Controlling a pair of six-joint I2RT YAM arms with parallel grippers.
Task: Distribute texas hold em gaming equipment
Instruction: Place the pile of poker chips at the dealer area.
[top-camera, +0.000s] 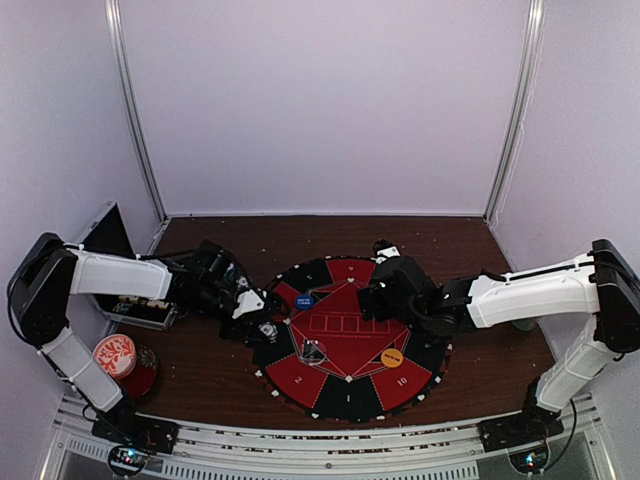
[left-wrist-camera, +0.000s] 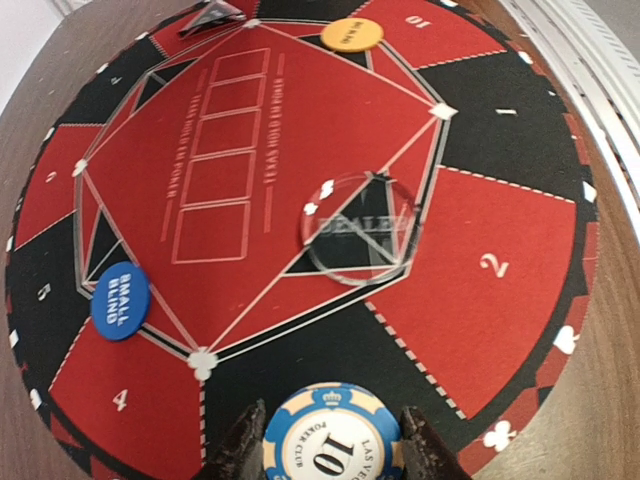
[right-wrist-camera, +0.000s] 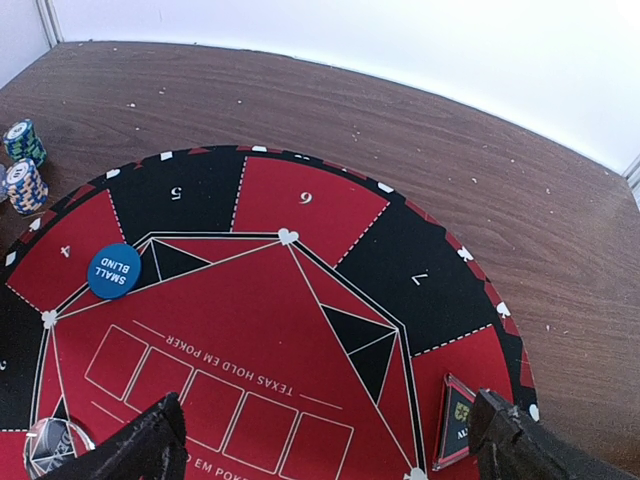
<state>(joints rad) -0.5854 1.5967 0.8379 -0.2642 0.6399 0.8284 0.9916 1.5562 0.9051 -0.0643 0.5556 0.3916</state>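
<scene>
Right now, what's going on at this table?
The left gripper is shut on a blue-and-cream poker chip marked 10, at the edge of the round mat. The right gripper hangs open over the mat, holding nothing. The blue small-blind button, the orange button and the clear dealer disc lie on the mat. Two chip stacks stand just off it.

The mat (top-camera: 350, 340) lies mid-table (top-camera: 480, 250). On it, the small-blind button (top-camera: 304, 300) sits far-left, a dealer disc (top-camera: 314, 351) nearer the arms, another button (top-camera: 391, 354) to the right. Chip stacks (right-wrist-camera: 25, 165) stand just off the mat's left edge.
</scene>
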